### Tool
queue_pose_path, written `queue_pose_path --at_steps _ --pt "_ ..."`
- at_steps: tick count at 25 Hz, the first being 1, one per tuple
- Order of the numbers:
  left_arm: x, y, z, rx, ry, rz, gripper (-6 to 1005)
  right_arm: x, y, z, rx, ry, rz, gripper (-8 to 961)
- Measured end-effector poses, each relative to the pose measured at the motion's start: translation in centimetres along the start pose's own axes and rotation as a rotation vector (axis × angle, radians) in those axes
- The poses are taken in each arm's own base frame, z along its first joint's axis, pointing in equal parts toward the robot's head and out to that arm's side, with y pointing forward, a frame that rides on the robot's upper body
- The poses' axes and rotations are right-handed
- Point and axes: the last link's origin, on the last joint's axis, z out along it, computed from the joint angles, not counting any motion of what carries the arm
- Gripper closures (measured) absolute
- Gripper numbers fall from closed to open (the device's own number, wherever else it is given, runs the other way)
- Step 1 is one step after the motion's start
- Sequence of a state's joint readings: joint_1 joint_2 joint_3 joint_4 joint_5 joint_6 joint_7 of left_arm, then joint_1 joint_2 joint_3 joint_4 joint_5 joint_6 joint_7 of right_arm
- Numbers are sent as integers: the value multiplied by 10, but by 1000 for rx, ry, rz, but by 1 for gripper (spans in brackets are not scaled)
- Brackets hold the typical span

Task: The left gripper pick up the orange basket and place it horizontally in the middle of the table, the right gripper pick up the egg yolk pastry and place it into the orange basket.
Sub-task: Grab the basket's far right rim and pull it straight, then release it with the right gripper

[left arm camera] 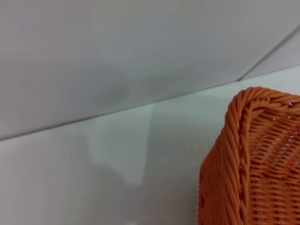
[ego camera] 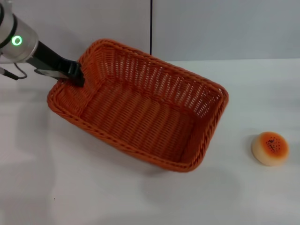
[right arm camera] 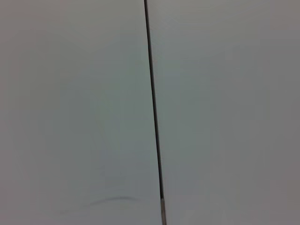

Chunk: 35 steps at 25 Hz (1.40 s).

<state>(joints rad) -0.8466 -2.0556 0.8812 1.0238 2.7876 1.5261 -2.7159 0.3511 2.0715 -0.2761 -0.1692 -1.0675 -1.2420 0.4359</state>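
The orange basket (ego camera: pixel 140 112) lies diagonally across the white table (ego camera: pixel 93 197), its mouth facing up and nothing inside it. My left gripper (ego camera: pixel 76 75) reaches in from the upper left and is shut on the braided rim midway along the basket's left short side. The left wrist view shows one woven corner of the orange basket (left arm camera: pixel 253 164) against the table and wall. The egg yolk pastry (ego camera: pixel 270 148) sits alone on the table at the right, well apart from the basket. My right gripper is out of view; its wrist camera shows only the grey wall.
A dark vertical seam (ego camera: pixel 151 26) runs down the grey wall behind the basket, and the same seam (right arm camera: pixel 153 112) fills the right wrist view. Bare white tabletop lies in front of the basket and between it and the pastry.
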Motion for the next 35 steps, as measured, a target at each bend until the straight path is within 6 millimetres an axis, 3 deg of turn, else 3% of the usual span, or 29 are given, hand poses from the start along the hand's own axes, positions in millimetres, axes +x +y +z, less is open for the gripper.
queue_pose_path --at_steps 8,10,13,21,35 --pt "-15 -13 1 0 -22 -107 833 -10 -2 12 -9 -23 -31 460" --pt "-34 -23 -2 -24 -52 -185 834 -11 -2 16 -14 -27 -37 460" --pt "-46 -28 -5 -50 -57 -221 833 -14 1 20 -22 -33 -40 460" --pt "-67 -27 -5 -170 -55 -272 844 -15 5 23 -37 -41 -41 460" --pt "-72 -21 -5 -289 -6 -283 843 -12 6 19 -36 -33 -34 460"
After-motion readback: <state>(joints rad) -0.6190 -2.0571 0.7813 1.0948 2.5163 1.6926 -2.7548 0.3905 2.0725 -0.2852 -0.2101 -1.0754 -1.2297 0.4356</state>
